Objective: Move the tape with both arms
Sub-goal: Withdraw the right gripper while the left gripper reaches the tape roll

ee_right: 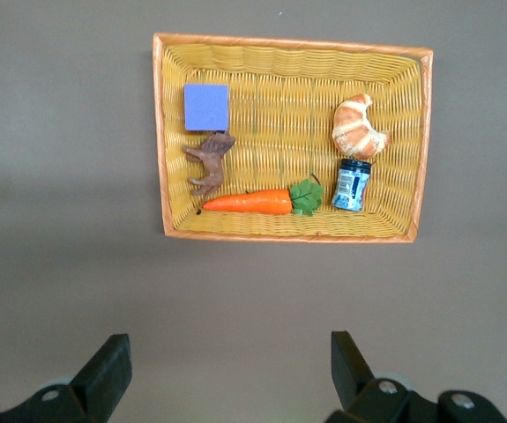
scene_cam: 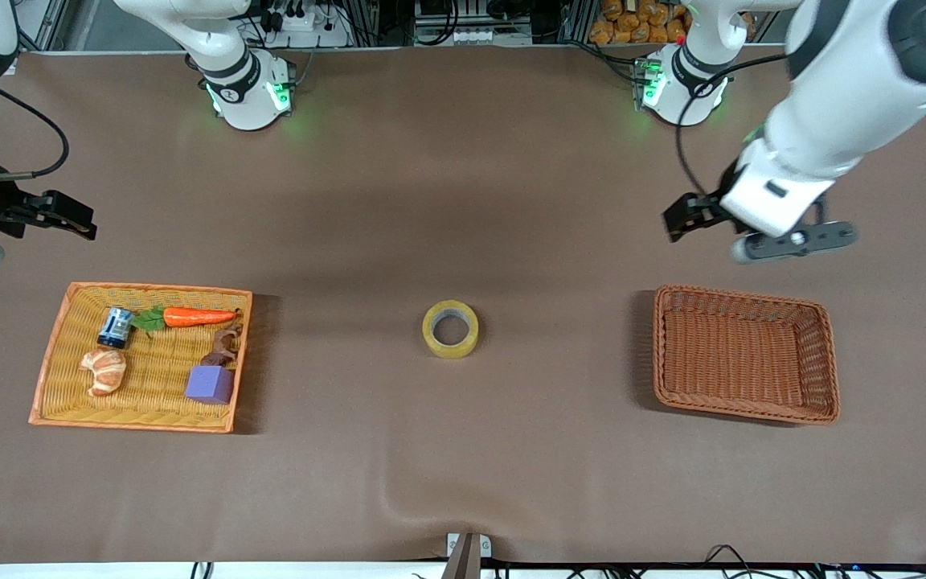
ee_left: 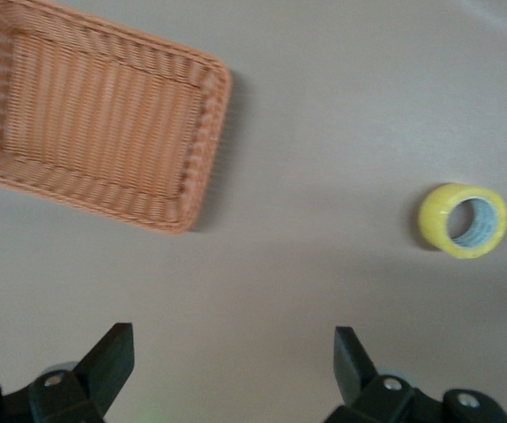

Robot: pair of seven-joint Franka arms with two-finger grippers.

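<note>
The tape (scene_cam: 451, 328) lies flat on the brown table (scene_cam: 463, 450), its hole facing up, and it serves here as the landmark for everything else. It rests on the bare cloth, with nothing touching it.

Toward the left arm's end of the table from the tape, well apart from it, sits a brown wicker basket (scene_cam: 827, 354) with nothing in it. The left gripper (scene_cam: 682, 219) hangs in the air over the bare table, above ground that lies farther from the front camera than that basket and toward the left arm's end from the tape. Its two fingers (ee_left: 112, 361) stand wide apart with nothing between them; in the left wrist view both the basket (ee_left: 202, 132) and the tape (ee_left: 463, 220) show on the table below.

Toward the right arm's end from the tape, also well apart, sits a yellow tray (scene_cam: 53, 362) with an orange rim. In it lie a carrot (scene_cam: 198, 317), a small blue jar (scene_cam: 116, 328), a croissant (scene_cam: 104, 371), a purple cube (scene_cam: 210, 384) and a brown animal figure (scene_cam: 224, 347) touching the cube. The right gripper (scene_cam: 65, 219) hangs over the bare table beside that tray, farther from the front camera than the tray is. Its fingers (ee_right: 108, 374) are also spread wide and hold nothing.
</note>
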